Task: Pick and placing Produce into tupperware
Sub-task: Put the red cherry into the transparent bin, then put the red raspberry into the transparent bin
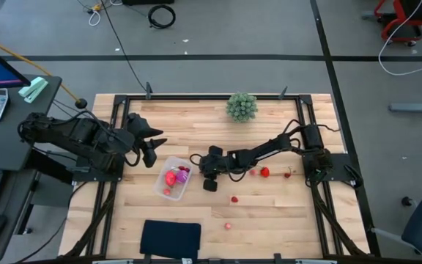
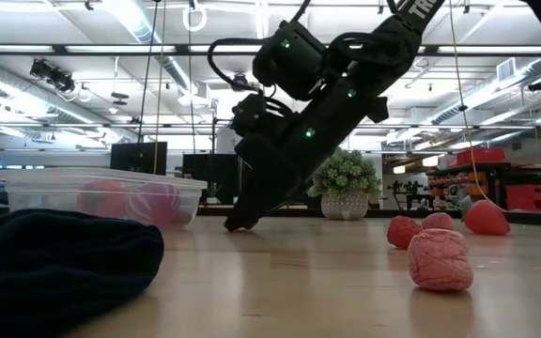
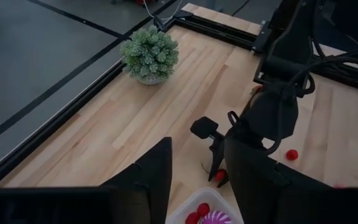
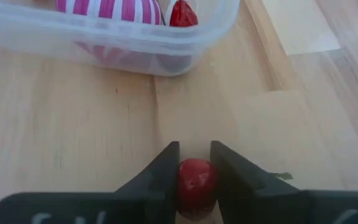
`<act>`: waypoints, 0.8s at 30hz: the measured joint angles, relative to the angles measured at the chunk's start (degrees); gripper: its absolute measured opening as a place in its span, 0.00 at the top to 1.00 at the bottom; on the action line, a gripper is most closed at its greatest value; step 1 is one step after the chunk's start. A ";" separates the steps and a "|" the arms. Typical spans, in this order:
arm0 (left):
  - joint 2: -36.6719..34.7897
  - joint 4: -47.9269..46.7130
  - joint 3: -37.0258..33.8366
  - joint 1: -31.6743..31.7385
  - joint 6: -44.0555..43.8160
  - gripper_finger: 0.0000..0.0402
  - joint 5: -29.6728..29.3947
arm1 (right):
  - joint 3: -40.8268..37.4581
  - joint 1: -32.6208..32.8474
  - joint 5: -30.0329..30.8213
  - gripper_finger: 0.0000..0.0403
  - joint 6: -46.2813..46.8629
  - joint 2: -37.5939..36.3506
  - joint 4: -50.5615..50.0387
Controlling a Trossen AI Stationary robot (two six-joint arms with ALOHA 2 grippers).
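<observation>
The tupperware (image 1: 168,187) is a clear tub left of the table's middle. It holds a pink-red piece (image 1: 171,177), a purple-white ball (image 1: 184,173) and small red pieces. My right gripper (image 1: 195,159) reaches in from the right. It stands just beyond the tub's far right corner, shut on a small red berry (image 4: 196,180). More berries (image 1: 264,172) (image 1: 234,199) (image 1: 228,226) lie loose on the wood. My left gripper (image 1: 154,149) hangs open above the table just left of the tub's far end, touching nothing. My right gripper pinches the small red berry (image 4: 195,171) between its two fingers (image 4: 166,163), one on each side of it. The fingers slant down from the table's right toward the wood. Whether the berry rests on the table or is just clear of it, I cannot tell.
A green bushy plant (image 1: 241,106) in a white pot stands near the far edge. A dark flat pad (image 1: 170,238) lies at the near edge, in front of the tub. In the low view, pink lumpy pieces (image 2: 439,259) lie to the right. Bare wood stretches between plant and tub.
</observation>
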 joint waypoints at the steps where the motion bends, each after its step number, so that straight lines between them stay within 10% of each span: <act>1: 0.00 0.00 0.00 0.00 0.00 0.62 0.01 | 0.08 0.02 0.04 0.79 0.00 -0.56 -0.62; 13: 0.00 0.07 0.02 0.00 0.03 0.61 -0.02 | 0.91 0.43 -5.24 0.74 -1.38 -11.10 15.87; 24: 0.00 0.72 0.07 0.00 -0.02 0.61 -0.02 | 13.13 1.55 -10.31 0.65 -1.94 4.88 25.94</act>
